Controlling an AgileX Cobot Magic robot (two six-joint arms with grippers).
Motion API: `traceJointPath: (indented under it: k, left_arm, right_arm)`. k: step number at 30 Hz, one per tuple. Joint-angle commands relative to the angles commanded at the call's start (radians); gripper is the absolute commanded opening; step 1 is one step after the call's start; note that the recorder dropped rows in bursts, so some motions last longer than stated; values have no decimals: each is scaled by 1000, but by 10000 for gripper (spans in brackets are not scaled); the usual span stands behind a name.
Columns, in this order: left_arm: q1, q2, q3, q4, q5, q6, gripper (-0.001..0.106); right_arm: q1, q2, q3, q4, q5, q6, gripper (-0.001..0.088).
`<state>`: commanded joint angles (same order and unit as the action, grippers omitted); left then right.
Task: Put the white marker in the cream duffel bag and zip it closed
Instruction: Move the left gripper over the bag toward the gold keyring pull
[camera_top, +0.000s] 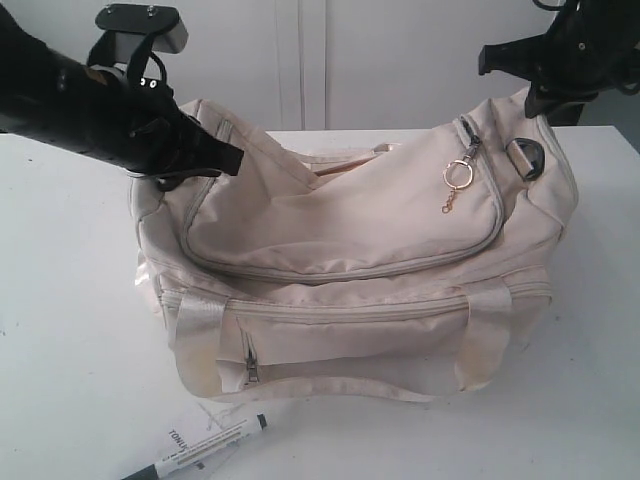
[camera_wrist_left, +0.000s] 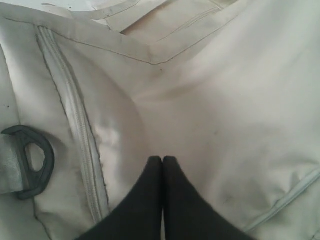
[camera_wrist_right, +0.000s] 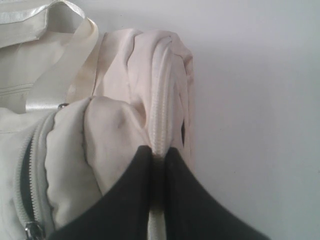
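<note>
**Marker out on table, bag pinched at one end**

Nearest, at 6 o'clock on the table (camera_top: 60, 350): white marker (camera_top: 205, 447), lying flat on a slant, partly over a paper tag (camera_top: 180, 438). Slim white barrel with black print, black at both ends. Well outside the bag, touched by neither arm. Judged light, rigid and smooth, so likely to roll or slip. Best taken mid-barrel, across the width, without catching the tag.

Next back, centre of table: cream duffel bag (camera_top: 400, 290), slumped and creased. Shows a zipped front pocket (camera_top: 340, 350), a shiny webbing handle (camera_top: 195, 315), a curved top flap (camera_top: 340, 220) and a gold keychain (camera_top: 457, 180) at 1 o'clock, with a black strap ring (camera_top: 525, 158) just beside it. Gap showing behind the flap at 12 o'clock; hard to tell how far it is unzipped. Judged soft and floppy, so the cloth will bunch under a pull. Needs one end held taut for zipping.

Farthest: left fingers (camera_wrist_left: 155, 167) at 10 o'clock of the bag, tips closed tight against the flap; no fold is caught. Right fingers (camera_wrist_right: 145, 160) at 2 o'clock, clamped narrow on the zip seam at the bag's end.
</note>
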<state>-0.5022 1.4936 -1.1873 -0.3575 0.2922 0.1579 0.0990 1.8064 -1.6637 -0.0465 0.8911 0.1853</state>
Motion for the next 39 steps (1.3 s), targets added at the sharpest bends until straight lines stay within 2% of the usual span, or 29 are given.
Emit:
traceJointPath:
  k: [5,17,25,31,39]
  left_arm:
    - [-27,24,-2,-19,-12,0,0]
    - [-155,107,-3,-33,-117,0,0]
    - [-162,173,-129,-39,-26,7,0]
    - [-162,231,-230,-71,50,100,0]
    - [-159,307,-319,-324,123,388,0]
  right_arm:
    - [0,0,0,0,0,0,0]
    - [0,0,0,0,0,0,0]
    - [0,0,0,0,0,0,0]
    - [0,0,0,0,0,0,0]
    - [0,0,0,0,0,0,0]
